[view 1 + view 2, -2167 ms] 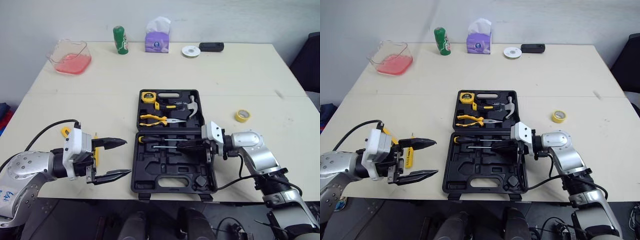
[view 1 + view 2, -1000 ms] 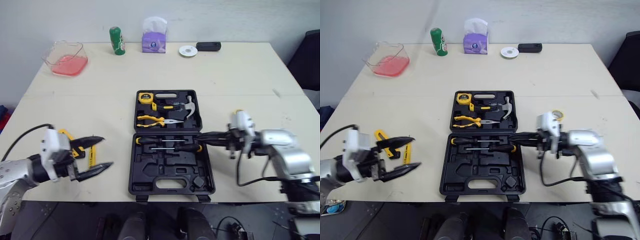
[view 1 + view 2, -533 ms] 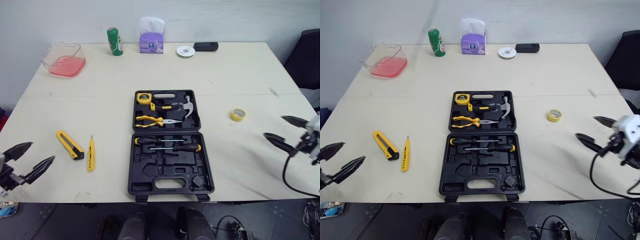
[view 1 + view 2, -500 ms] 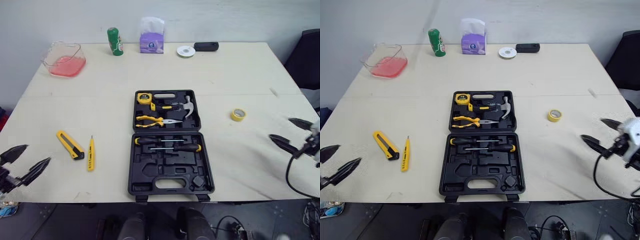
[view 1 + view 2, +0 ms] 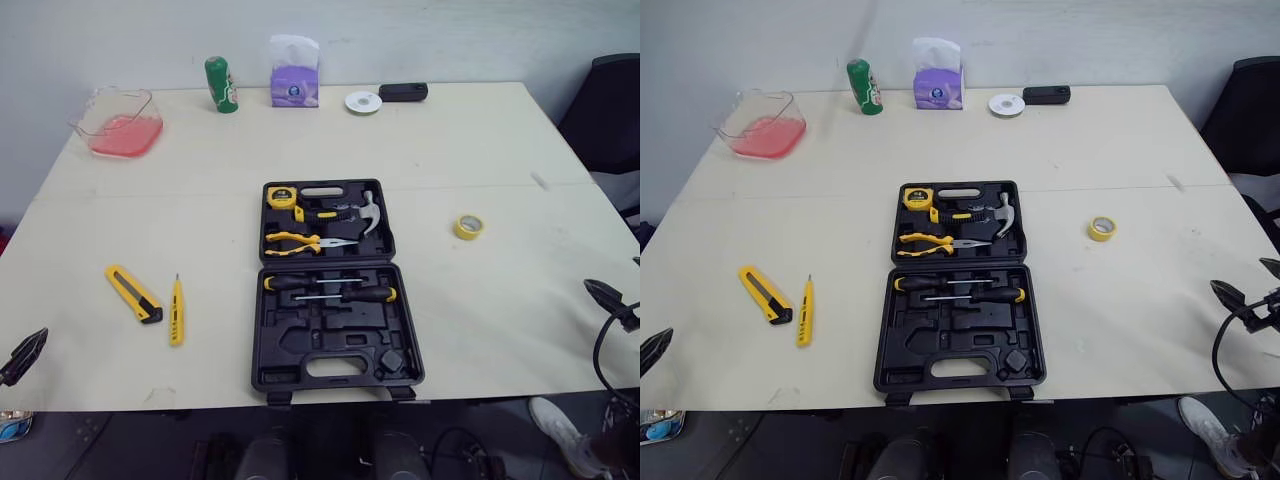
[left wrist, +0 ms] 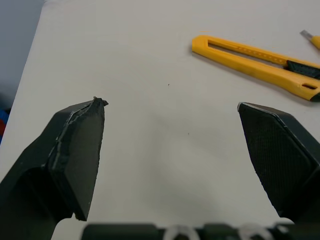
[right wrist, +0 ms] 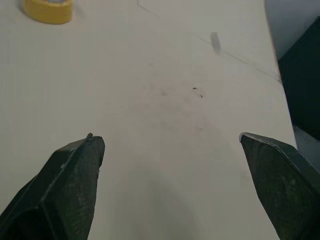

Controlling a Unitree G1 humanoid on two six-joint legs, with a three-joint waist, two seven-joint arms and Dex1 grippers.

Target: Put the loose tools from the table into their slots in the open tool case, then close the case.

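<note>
Where table [image 5: 480, 140] ends, left end effector [image 6: 171, 104] gapes.

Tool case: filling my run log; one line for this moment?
tool case open | utility knife, screwdriver on table | left pincer open | right pincer open

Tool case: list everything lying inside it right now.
In the tool case, the far half holds a tape measure, a hammer and pliers. The near half holds two screwdrivers above empty moulded slots. Whatever lies beneath the seated tools is covered.
</note>
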